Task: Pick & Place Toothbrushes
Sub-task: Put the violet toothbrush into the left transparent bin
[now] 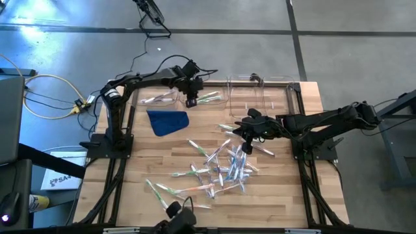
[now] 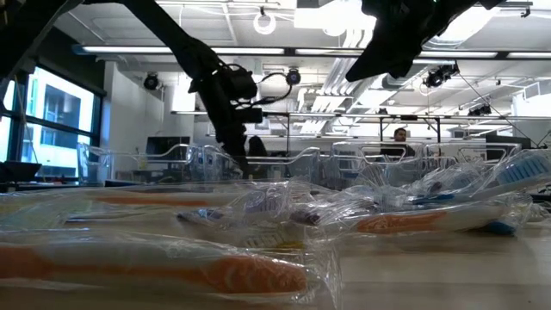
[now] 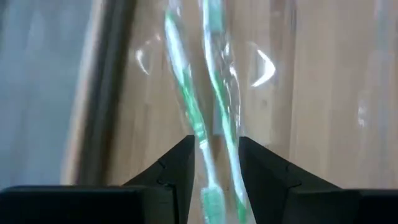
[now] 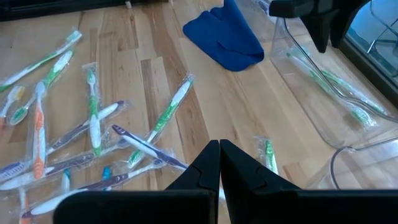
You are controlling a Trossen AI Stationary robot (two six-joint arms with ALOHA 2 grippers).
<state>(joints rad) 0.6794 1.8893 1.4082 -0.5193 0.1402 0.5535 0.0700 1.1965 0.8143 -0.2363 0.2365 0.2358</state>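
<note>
Many wrapped toothbrushes point(image 1: 221, 169) with green, orange, blue and purple handles lie scattered flat on the wooden table, also seen in the right wrist view point(image 4: 93, 124). Two green ones point(image 3: 211, 93) lie inside a clear bin point(image 1: 214, 104) at the far side. My left gripper point(image 1: 192, 101) hangs open above them point(image 4: 317, 18), clear of them. My right gripper point(image 4: 219, 155) is shut and empty, hovering over the far right fringe of the pile point(image 1: 239, 133). One green toothbrush point(image 4: 267, 155) lies just beside its fingers.
A crumpled blue cloth point(image 1: 168, 121) lies on the table left of centre, just in front of the bins. A second clear bin point(image 1: 266, 94) stands at the far right. Bare wood shows at the near left. A person point(image 2: 400, 135) sits far behind the table.
</note>
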